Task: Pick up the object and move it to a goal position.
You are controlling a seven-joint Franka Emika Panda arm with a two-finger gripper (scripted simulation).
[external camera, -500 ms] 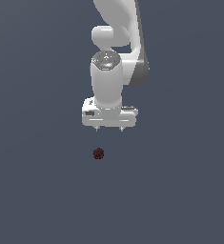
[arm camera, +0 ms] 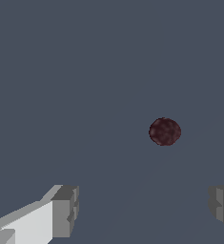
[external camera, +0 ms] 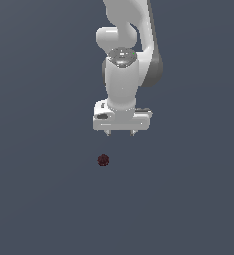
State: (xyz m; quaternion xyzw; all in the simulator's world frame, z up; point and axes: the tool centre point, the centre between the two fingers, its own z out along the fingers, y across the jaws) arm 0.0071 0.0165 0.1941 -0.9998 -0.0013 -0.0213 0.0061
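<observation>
Gripper: your gripper hangs fingers-down under the white wrist, nothing in it.
Jaws: spread wide. In the wrist view you see one grey fingertip at one side of the pic and the other at the far edge, w/ a big bare gap between.
Berry: small dark red bumpy ball, roughly round, sitting alone on the flat grey floor.
Berry vs gripper: in the exterior view it's below the gripper and a bit toward the exterior view's left of the gripper's centre line, about under that-side finger. Apart, no contact.
Berry in wrist view: berry shows ahead of the fingertips, nearer one finger than the other, not between the pads.
Arm: white Panda links rise from the gripper and leave the exterior view at the top edge.
Height gap: can't tell how far the tips are off the floor.
</observation>
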